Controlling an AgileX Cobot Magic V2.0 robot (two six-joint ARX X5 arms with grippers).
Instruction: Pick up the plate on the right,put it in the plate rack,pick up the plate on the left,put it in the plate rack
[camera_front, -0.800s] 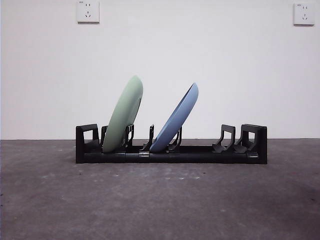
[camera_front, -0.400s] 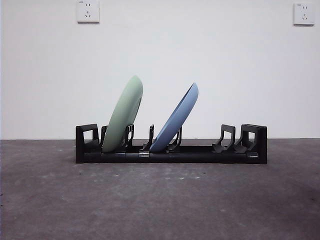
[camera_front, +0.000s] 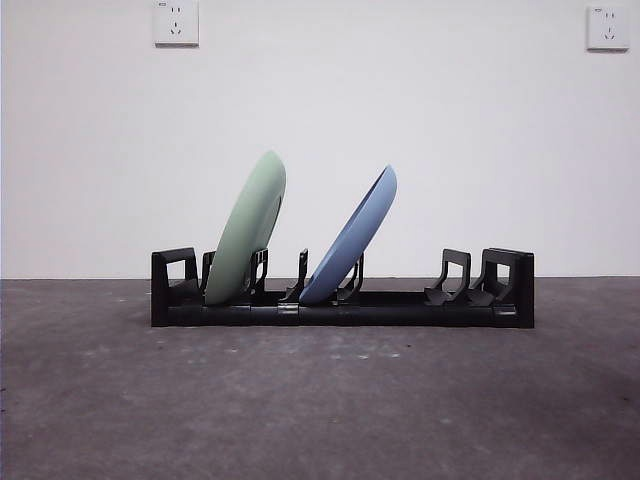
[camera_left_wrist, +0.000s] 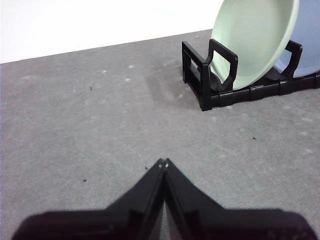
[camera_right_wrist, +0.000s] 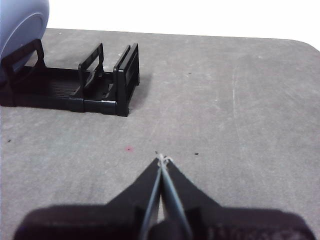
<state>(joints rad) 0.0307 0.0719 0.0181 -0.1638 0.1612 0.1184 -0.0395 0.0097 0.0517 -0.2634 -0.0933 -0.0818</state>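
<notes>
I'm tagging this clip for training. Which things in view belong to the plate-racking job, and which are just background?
Job:
- plate rack, black, on the table
- green plate, leaning in the rack
- blue plate, leaning in the rack
- left gripper, jaws shut, holding nothing, over bare table
- right gripper, jaws shut, holding nothing

Background:
- grey table
- two wall sockets
</notes>
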